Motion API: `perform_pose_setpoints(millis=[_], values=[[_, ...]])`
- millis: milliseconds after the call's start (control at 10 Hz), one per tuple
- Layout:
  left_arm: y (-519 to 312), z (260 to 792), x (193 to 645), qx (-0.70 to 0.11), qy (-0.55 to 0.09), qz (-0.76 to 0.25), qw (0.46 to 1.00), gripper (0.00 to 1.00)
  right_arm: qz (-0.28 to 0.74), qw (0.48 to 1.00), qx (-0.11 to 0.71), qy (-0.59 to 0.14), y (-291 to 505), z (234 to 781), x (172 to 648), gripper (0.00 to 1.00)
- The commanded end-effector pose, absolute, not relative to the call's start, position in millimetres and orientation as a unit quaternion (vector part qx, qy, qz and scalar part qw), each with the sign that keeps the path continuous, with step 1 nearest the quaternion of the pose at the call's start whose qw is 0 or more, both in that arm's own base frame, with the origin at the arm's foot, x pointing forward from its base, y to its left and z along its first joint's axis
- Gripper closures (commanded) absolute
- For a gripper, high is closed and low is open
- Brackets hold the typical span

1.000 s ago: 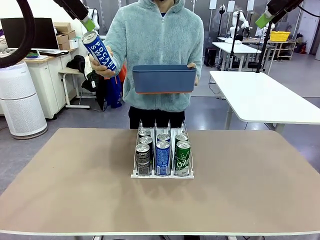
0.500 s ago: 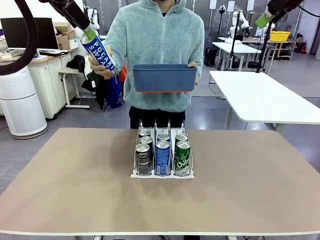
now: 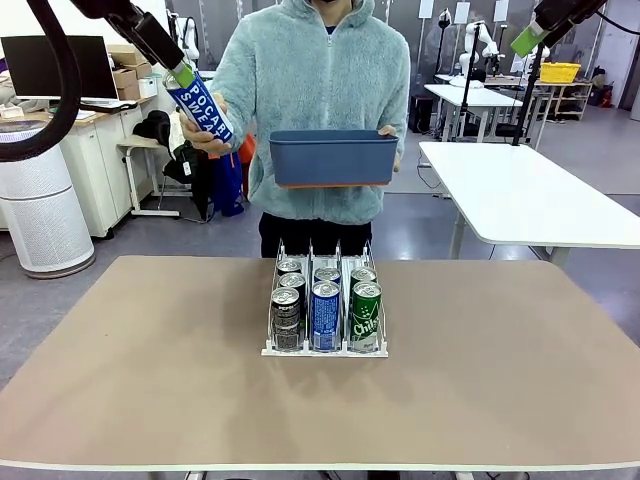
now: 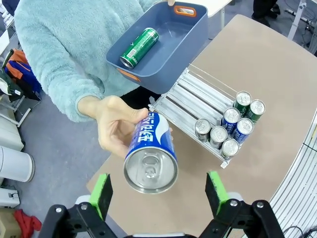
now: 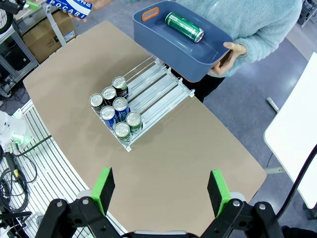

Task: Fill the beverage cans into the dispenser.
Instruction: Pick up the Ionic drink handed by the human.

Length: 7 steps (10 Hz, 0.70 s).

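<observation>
Front view faces across the worktop [image 3: 150, 385] from its near edge; both wrist views look steeply down — all 3 share the dispenser [image 3: 325, 352].

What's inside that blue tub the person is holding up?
A single green can lies on its side on the floor of the blue tub, as both wrist cameras show from above. From the front camera, the tub's wall hides the inside.
</observation>
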State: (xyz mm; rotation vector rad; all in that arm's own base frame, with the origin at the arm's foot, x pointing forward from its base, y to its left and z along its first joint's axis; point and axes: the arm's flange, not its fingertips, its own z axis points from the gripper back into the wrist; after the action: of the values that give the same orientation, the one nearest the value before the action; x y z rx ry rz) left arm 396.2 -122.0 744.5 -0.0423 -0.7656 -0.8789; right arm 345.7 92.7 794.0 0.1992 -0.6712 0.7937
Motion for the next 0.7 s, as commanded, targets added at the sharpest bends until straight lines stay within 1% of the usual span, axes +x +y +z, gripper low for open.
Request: perform_pose_setpoints(millis=[0,600], values=[[-118.2,730.5,400.8,-0.032,-0.375,-0.43,0.82,0.0,0.375,0.865,0.097,-0.32,93.0,794.1,345.4,0.0],[-119.6,708.5,423.9,-0.047,-0.375,-0.421,0.825,0.0,0.375,0.865,0.097,-0.32,93.0,794.1,345.4,0.0]])
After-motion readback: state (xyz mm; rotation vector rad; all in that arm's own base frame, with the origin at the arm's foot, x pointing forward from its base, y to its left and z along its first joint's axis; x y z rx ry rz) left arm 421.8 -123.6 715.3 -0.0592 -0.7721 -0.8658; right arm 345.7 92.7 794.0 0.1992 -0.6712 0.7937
